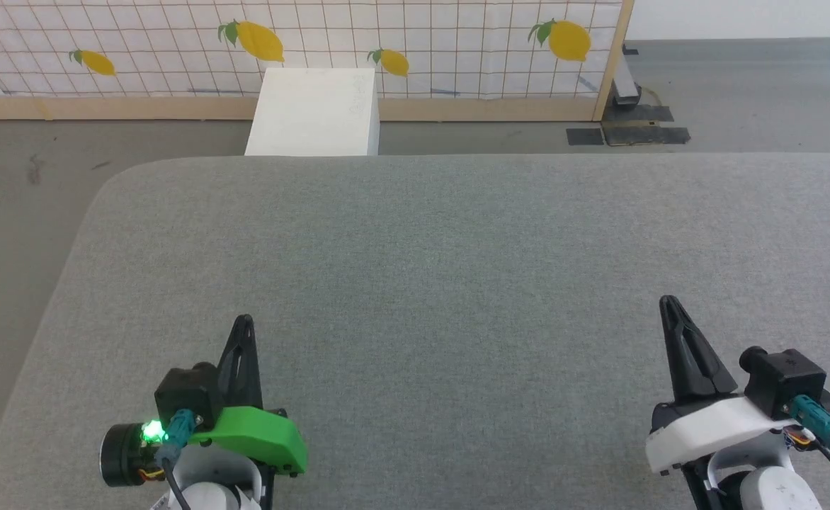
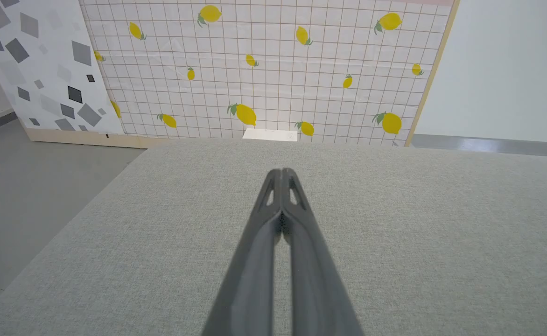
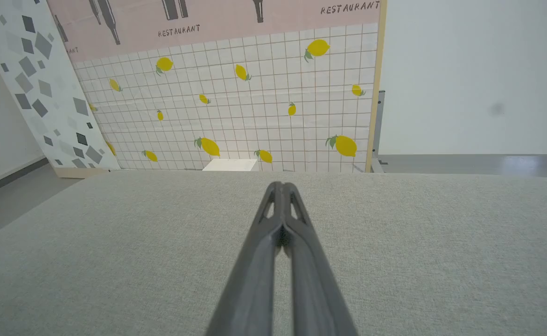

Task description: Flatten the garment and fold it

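The garment is out of view. My left gripper (image 1: 243, 320) rests at the lower left of the head view, over the grey fabric table (image 1: 457, 283), its two dark fingers pressed together with nothing between them. In the left wrist view the left gripper (image 2: 281, 171) points across the table toward the far wall, tips touching. My right gripper (image 1: 667, 302) sits at the lower right, also shut and empty. Seen from the right wrist, the right gripper (image 3: 281, 185) has its tips closed together above the table.
A white box (image 1: 314, 112) stands on the floor just beyond the table's far edge. Behind it is a tiled panel with lemon prints (image 1: 387, 42) on a wooden frame. Grey floor (image 1: 25, 184) lies past the table's rounded left corner.
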You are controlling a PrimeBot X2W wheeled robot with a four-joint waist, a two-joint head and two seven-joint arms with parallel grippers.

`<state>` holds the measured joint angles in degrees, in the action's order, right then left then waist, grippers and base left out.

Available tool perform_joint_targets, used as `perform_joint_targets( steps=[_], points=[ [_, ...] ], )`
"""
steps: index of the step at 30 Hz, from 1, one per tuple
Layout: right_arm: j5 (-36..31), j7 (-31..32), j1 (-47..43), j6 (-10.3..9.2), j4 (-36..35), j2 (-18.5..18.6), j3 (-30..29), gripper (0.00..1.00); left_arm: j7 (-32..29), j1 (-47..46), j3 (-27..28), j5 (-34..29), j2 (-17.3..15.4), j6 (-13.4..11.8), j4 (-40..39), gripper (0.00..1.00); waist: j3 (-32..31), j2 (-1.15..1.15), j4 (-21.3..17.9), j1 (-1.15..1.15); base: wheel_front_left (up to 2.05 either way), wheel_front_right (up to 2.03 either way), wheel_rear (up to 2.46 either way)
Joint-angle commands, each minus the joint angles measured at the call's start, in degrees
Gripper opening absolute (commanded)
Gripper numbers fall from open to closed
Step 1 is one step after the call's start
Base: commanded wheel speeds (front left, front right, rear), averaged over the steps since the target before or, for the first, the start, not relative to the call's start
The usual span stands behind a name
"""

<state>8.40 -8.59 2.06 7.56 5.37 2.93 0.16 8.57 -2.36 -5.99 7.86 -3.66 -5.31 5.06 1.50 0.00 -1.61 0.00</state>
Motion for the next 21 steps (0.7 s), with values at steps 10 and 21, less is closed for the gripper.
perform_joint_targets(
  steps=[10, 21],
  points=[
    [-1.78, 1.49, -1.03, -0.04, -1.18, -0.03, -0.05, 0.0, -1.57, 1.0, 1.19, -2.0, 0.27, 1.16, -1.04, 0.0, -0.24, 0.0, 0.26, 0.0, 0.0, 0.0, 0.0],
    [-2.95, 2.74, -1.21, -0.05, -1.91, -0.03, -0.07, 0.0, -2.81, 1.24, 2.04, -3.04, 0.36, 1.89, -1.75, 0.0, -0.46, 0.0, 0.5, 0.0, 0.0, 0.0, 0.0]
  ],
)
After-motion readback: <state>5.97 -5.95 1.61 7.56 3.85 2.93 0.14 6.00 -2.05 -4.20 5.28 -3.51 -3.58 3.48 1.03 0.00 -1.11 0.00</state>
